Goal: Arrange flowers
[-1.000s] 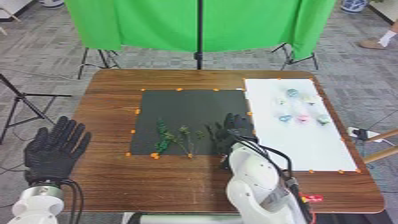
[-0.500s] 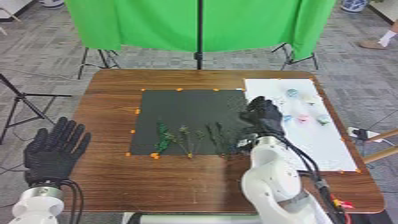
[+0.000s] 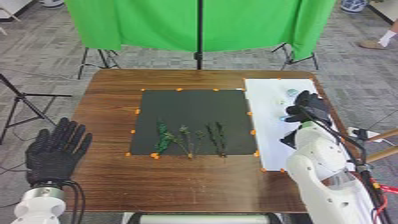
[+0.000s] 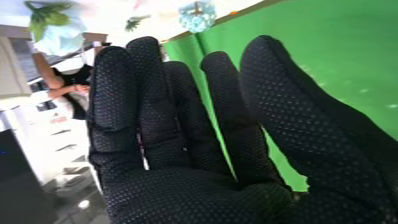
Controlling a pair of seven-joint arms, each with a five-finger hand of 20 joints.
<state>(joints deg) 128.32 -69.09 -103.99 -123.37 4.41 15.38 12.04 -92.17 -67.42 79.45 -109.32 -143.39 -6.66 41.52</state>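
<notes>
Floor: grey, patterned [image 3: 53, 57]. Green cloth [image 3: 142, 30] hangs at the far side, beyond a brown wooden table [image 3: 169, 185]. Black tripod [image 3: 19, 95] stands at left; blue-and-white pot [image 3: 354, 5] far right.

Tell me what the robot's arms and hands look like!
The left arm and the right arm are white, with smooth, rounded parts. Black cables run beside them. The left hand and the right hand both wear black fabric gloves. Up close, the right one's fabric is covered in tiny dots.
</notes>
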